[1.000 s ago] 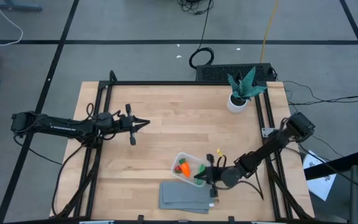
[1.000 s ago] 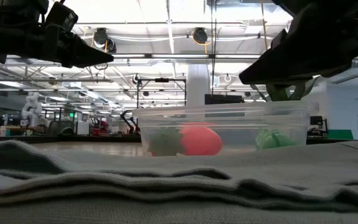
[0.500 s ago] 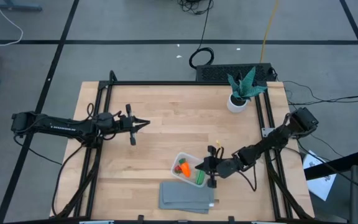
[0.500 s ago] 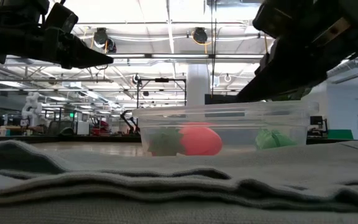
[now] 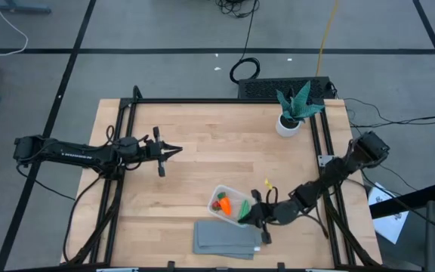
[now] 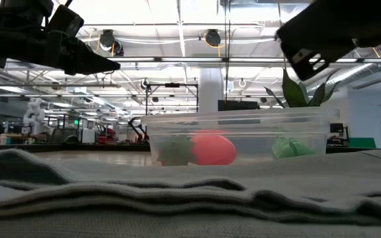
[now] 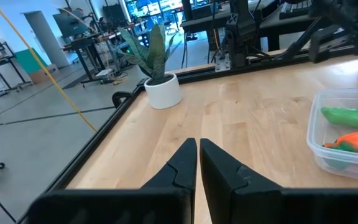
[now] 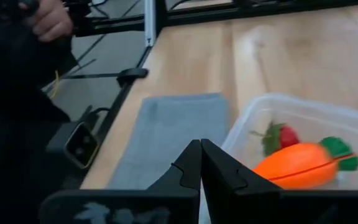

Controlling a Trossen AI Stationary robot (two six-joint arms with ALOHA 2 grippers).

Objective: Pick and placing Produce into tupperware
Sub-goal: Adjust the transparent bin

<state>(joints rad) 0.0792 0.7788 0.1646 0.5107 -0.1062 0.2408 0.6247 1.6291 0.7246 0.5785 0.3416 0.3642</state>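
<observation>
The tupperware [image 5: 229, 205] sits on the wooden worktop [image 5: 202, 151], near its front edge, with one long side just beside the folded grey cloth [image 5: 225, 238]. Inside it lie all three pieces of produce: the orange carrot [image 5: 223, 205] with its green top, the small red berry [image 8: 280, 137] tucked against it, and the green pod [image 5: 242, 208] at the end nearest the right arm. In the low view the berry [image 6: 212, 150] and the pod [image 6: 292, 147] show through the container's clear wall.

The right gripper [image 5: 257, 219] hangs just past the pod end of the tupperware, over its corner and the cloth's edge. Its fingers [image 8: 191, 165] are pressed together with nothing between them, and the carrot and berry lie just beyond their tips. The right arm stretches low and diagonally from its base at the worktop's right edge, elbow bent, wrist angled down.

The left gripper [image 5: 174, 149] is well apart from the container, above the worktop's left half. Its arm reaches out nearly straight and level from the left side, and its fingers [image 7: 185, 163] are closed tip to tip, empty, pointing across bare wood toward the potted plant [image 5: 296, 108] at the far right corner.

In the right wrist view a person's hand [image 8: 47, 18] shows beyond the worktop's edge.
</observation>
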